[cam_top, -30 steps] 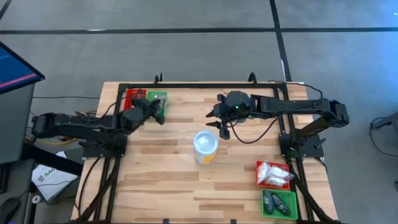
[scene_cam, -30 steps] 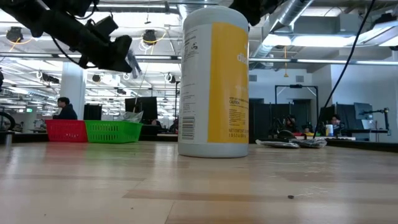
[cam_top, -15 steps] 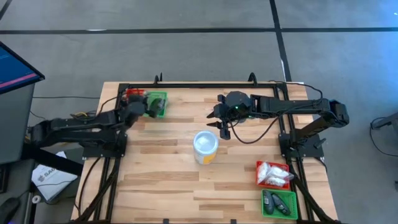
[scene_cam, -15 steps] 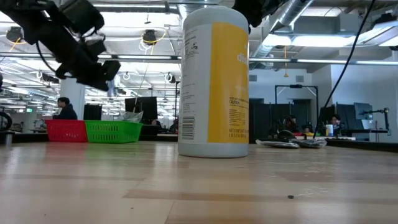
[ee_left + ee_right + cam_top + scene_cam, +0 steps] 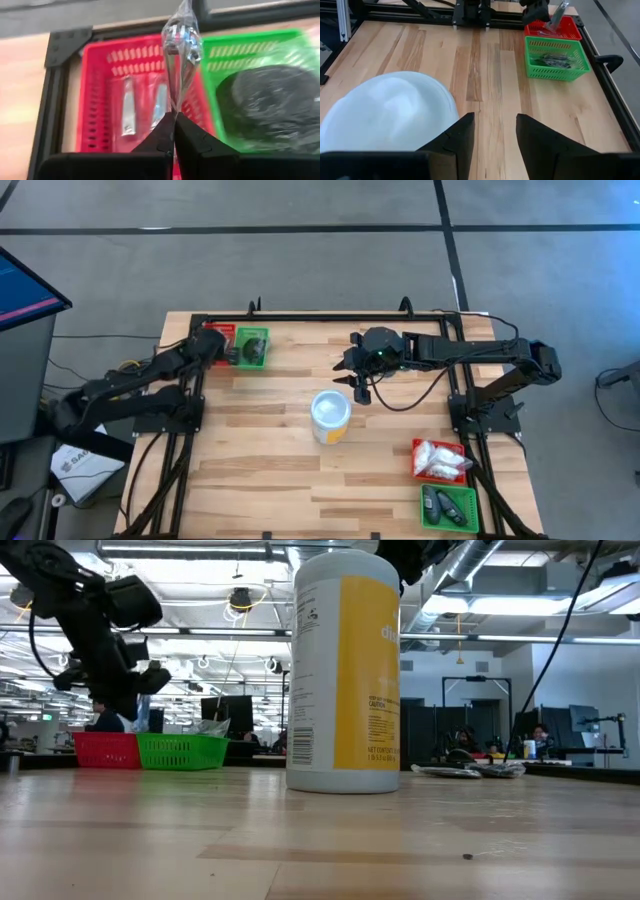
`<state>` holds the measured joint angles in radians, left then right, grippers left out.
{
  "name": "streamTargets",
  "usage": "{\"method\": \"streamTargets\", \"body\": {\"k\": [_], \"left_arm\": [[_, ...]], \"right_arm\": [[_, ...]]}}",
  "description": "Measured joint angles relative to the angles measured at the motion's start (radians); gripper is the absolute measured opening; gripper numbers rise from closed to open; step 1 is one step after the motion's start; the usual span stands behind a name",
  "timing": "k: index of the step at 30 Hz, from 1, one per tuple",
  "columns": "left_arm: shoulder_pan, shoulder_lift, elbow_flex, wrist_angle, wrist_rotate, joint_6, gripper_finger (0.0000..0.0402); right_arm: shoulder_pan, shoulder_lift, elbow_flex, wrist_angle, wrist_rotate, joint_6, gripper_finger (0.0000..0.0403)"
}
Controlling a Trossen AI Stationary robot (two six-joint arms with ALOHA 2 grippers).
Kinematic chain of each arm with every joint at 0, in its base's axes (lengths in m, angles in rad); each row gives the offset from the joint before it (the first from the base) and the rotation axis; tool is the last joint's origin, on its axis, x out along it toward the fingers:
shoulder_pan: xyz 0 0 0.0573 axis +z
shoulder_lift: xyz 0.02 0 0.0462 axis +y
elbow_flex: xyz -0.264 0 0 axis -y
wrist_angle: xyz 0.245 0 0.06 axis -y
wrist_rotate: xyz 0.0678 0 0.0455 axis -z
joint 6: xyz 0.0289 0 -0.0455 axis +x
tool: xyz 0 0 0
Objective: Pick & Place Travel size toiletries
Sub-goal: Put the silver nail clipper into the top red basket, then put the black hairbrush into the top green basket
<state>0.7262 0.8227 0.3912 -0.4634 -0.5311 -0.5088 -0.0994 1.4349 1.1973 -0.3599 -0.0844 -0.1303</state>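
Up at the far left corner of the wooden bench (image 5: 270,480), the left claw (image 5: 173,131) hangs above the red rectangular plastic tray (image 5: 100,65), its two dark fingers pressed together on the lower end of a slim silvery tube sealed in clear crinkly wrap (image 5: 181,55). The wrapped tube stands up from the fingertips, over the wall shared by the red tray and the green rectangular plastic tray (image 5: 280,42) just to its right. Two more slim silvery-white tubes (image 5: 128,105) lie side by side on the red tray's floor, and dark pieces under clear wrap (image 5: 270,107) fill the green tray. In the high view the same pair of trays (image 5: 250,345) sits against the far black frame, with the left arm reaching to it from the left edge.

The right claw (image 5: 490,132) hovers above the middle of the bench, a little to the right and beyond the tall white canister with a yellow label panel; its fingers are spread apart with nothing between them, and the canister's white top (image 5: 385,115) shows just below and beside them. The canister stands upright near the bench's centre.

At the near right corner sits a second red tray holding white crinkly sachets (image 5: 438,459), and just nearer still a second green tray with dark grey pieces (image 5: 447,505).
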Motion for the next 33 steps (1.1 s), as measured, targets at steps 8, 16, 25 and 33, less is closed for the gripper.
{"method": "streamTargets", "body": {"k": [8, 16, 25, 33], "left_arm": [[0.136, 0.057, 0.0, -0.039, 0.159, 0.04, 0.0], [0.156, 0.112, 0.0, -0.035, 0.16, 0.092, 0.0001], [0.148, 0.111, 0.0, 0.015, 0.151, 0.094, 0.0017], [0.058, 0.061, 0.0, 0.134, 0.169, 0.172, 0.0034]], "right_arm": [[0.0, 0.0, 0.0, -0.003, 0.0, 0.0, 0.0134], [0.0, 0.0, 0.0, -0.025, 0.0, 0.012, 0.0134], [-0.005, 0.0, 0.0, -0.061, 0.003, 0.016, 0.0134], [-0.05, 0.0, 0.0, -0.121, 0.005, 0.051, 0.0134]]}}
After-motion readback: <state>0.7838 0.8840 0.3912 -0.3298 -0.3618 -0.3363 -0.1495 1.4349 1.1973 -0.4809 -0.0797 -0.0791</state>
